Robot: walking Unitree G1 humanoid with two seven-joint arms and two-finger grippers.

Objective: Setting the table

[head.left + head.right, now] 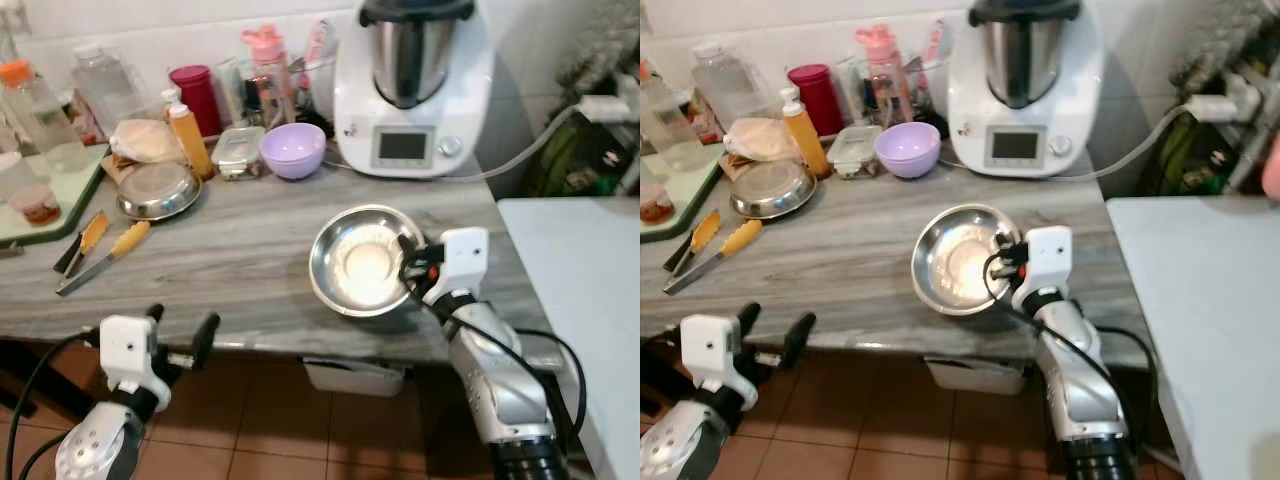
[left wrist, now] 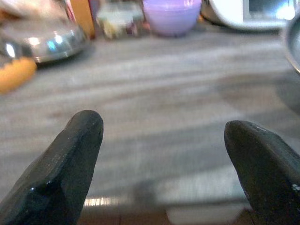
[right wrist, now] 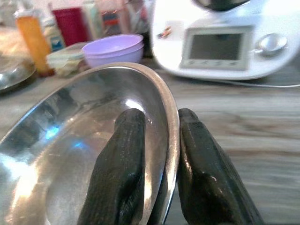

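While your right gripper [image 3: 157, 164] pinches the near rim of the round, shiny steel bowl [image 1: 360, 260], one black finger sits inside the wall and the other outside, so the fingers are clamped on the thin metal edge. That rim grip seems chosen because the bowl is too wide to span whole. The bowl is at the front of the grey wood-grain counter [image 1: 250, 265], tipped slightly toward the arm, and its base is lifted clear of the surface.

Your left gripper [image 1: 180, 335] waits at the counter's front edge, fingers [image 2: 65, 164] spread wide with nothing between them, likely held ready as support.

Farther back stand a lilac plastic bowl [image 1: 292, 150], a second shallow steel dish [image 1: 158, 190], an orange squeeze bottle [image 1: 188, 135] and a white kitchen machine with a steel jug [image 1: 412, 85]. A pale white tabletop [image 1: 580, 270] lies to your right, a probable destination for the bowl, judging by the task.
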